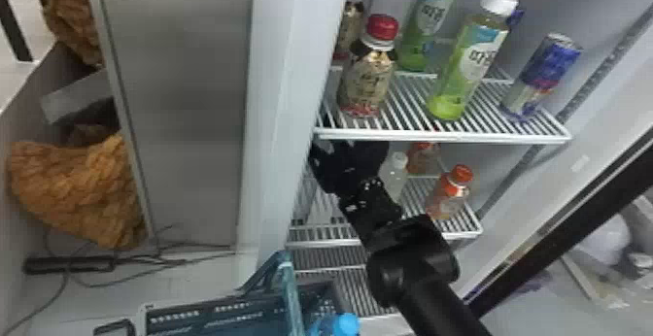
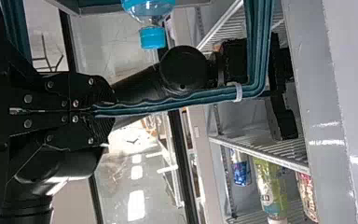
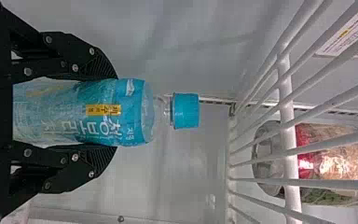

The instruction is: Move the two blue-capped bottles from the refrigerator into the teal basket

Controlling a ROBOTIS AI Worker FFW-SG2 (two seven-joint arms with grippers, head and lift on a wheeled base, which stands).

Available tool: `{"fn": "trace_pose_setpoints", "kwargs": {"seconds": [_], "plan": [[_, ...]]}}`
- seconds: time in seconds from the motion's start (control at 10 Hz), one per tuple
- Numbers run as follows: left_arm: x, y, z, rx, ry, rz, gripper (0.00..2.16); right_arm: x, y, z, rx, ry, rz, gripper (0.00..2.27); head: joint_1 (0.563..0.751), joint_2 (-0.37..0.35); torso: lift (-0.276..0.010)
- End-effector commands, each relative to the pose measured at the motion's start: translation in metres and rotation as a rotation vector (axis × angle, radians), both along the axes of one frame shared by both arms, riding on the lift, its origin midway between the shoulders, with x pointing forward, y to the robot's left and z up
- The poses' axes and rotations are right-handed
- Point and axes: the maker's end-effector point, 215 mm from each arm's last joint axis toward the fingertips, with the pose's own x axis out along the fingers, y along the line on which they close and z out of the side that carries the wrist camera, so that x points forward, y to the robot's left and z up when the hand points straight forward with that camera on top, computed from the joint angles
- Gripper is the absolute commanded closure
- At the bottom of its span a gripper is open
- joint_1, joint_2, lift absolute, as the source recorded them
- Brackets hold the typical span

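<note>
Head view: your right gripper (image 1: 349, 148) is in the refrigerator (image 1: 291, 68), tucked just under the left end of the upper shelf (image 1: 437, 137). Can't tell from here what's in it. Teal basket (image 1: 194, 316) sits well below the upper shelf, out front. A blue cap (image 1: 346, 324) shows there too, also well below the shelf; I read it as bottle one in the basket. So: one looks delivered, one to go.

Left wrist view: your left gripper (image 2: 105, 112) is closed on the basket handle (image 2: 177, 100), holding it lower than the upper shelf and outside. Delivered bottle (image 2: 151, 37) is upright, cap up, off to the side of those fingers, not in them; also lower than the upper shelf.

Right wrist view: right gripper is clamped on the second blue-capped bottle (image 3: 107, 112), one finger each side of the body. Cap sticks out past the fingertips, pointing up at the upper shelf, near but apart. Grip looks centered. Can't tell if the base is lifted.

Left to do, my read: bring bottle two out from under the upper shelf, over to the basket, lower, release. Watch the cap against the upper shelf wires; keep it low until you're past the front edge.
</note>
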Motion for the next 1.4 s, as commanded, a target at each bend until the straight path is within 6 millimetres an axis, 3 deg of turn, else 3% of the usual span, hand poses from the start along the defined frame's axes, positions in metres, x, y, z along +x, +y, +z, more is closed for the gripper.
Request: {"fn": "trace_pose_setpoints", "kwargs": {"seconds": [0.0,0.4,1.3], "plan": [[-0.001,0.001,-0.001,0.0,0.004,0.003,1.16,-0.009,0.0,0.002,0.0,-0.012,0.001,0.71,0.695,-0.293,-0.165],[-0.001,0.002,-0.001,-0.003,0.007,0.006,1.16,-0.04,-0.006,0.014,0.023,-0.038,0.012,0.71,0.695,-0.307,-0.165],[0.0,0.004,-0.002,-0.004,0.01,0.015,1.16,-0.137,-0.01,0.03,0.022,-0.012,0.041,0.7,0.695,-0.346,-0.165]]}}
